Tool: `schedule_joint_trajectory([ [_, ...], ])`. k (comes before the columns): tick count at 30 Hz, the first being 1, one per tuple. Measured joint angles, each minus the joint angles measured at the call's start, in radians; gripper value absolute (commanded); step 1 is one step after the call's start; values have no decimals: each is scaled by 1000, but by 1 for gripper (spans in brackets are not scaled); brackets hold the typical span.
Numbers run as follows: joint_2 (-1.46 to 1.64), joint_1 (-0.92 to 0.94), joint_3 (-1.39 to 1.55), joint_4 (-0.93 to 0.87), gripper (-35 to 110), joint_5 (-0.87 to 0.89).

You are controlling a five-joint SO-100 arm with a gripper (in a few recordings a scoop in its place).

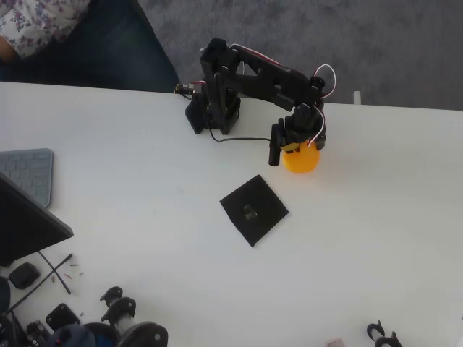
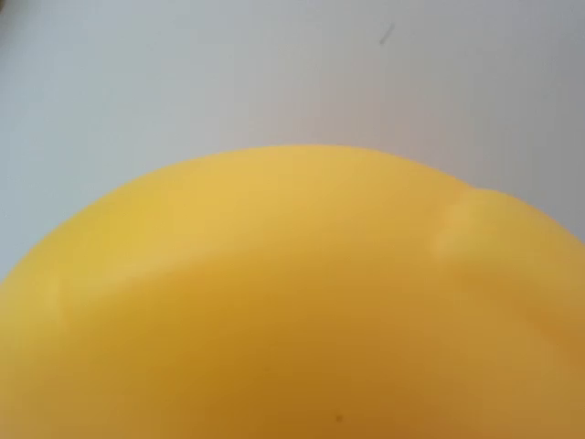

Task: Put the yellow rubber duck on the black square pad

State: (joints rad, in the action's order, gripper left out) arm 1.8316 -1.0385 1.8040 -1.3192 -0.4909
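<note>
Where it fills the wrist view, the yellow rubber duck (image 2: 302, 311) looks smooth, rounded.

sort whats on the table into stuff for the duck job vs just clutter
For the job:
yellow rubber duck
black square pad
gripper, right over the duck

Just lying about:
grey keyboard
dark slanted slab
small black parts along the bottom edge
</note>
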Motion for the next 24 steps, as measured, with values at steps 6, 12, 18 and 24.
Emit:
schedule_joint_trajectory([
  [6, 0, 130, -72, -2, 8, 0],
  [12, 0, 295, -124, -2, 8, 0],
  [18, 0, 476, -141, -2, 8, 0],
  [24, -2, 626, -141, -3, 8, 8],
])
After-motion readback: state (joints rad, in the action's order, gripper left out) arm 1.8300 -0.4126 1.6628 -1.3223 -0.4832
